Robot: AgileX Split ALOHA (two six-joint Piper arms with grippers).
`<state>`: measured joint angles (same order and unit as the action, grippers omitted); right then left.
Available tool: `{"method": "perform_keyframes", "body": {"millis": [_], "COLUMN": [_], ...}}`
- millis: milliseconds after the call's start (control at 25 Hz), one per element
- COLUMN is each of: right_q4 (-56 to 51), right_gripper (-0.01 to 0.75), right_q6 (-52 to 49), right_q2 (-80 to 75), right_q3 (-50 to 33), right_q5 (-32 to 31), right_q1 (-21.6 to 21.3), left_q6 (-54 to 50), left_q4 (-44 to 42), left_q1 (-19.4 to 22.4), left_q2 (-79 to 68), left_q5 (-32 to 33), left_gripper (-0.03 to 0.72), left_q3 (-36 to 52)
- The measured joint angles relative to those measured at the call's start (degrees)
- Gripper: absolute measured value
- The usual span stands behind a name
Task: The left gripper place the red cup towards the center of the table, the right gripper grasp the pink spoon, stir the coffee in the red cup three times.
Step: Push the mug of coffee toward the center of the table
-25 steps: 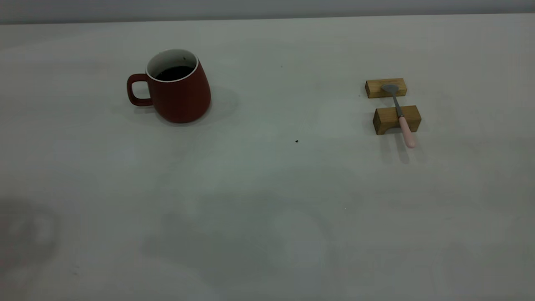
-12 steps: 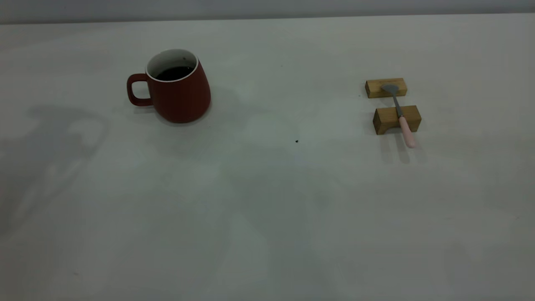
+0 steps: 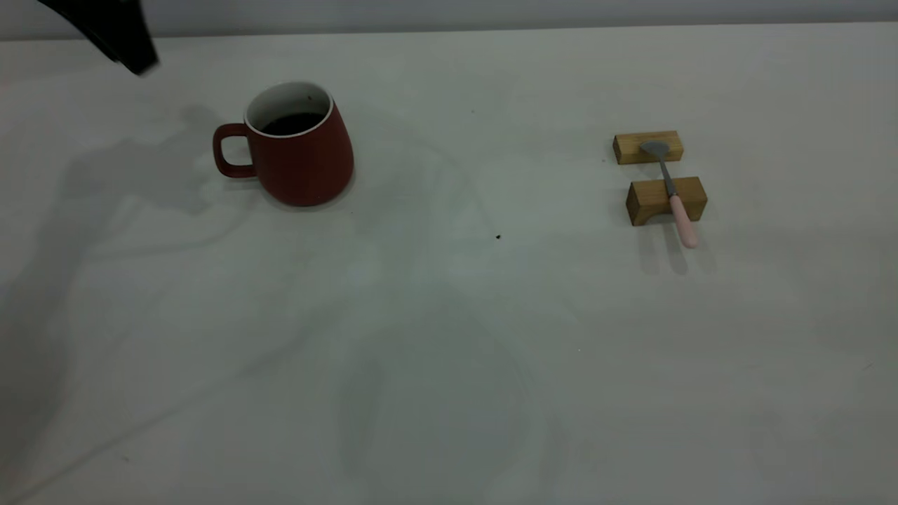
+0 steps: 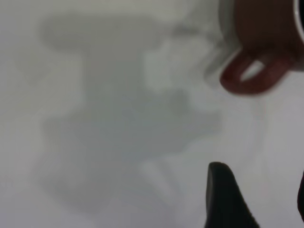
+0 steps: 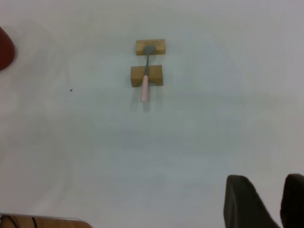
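One red cup [image 3: 298, 151] with coffee [image 3: 291, 124] stands left on the table [image 3: 449, 351]. One pink spoon [image 3: 671, 193] bridges two wooden blocks [image 3: 666, 200], right. Left gripper [image 4: 259, 199] and right gripper [image 5: 270, 202] hover with jaws parted, empty.

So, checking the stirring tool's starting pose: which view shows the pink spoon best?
The exterior view: the pink spoon lies across two wooden blocks, handle overhanging. The right wrist view shows it farther off; the left wrist view misses it.
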<state>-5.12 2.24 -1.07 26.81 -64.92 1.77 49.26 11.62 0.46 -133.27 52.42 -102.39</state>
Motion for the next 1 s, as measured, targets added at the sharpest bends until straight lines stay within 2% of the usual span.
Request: {"method": "perform_keyframes", "body": {"millis": [200,400,1000], "right_q4": [0.00,0.00,-0.12], "right_gripper": [0.237,0.237,0.237], "right_q6": [0.00,0.00,0.00], "right_q2": [0.00,0.00,0.00], "right_q3": [0.00,0.00,-0.04], "right_q5": [0.00,0.00,0.05], "right_q1": [0.00,0.00,0.00], "left_q6": [6.29,14.17,15.38], "left_q4": [0.06,-0.59,0.34], "left_q1": [-2.67,-5.90,-9.45], "left_q2": [-9.10,-12.03,-14.77], "left_q5": [0.86,2.66,0.23], "left_gripper": [0.443,0.443,0.443], "left_q3": [-7.83,-10.66,-10.89]}}
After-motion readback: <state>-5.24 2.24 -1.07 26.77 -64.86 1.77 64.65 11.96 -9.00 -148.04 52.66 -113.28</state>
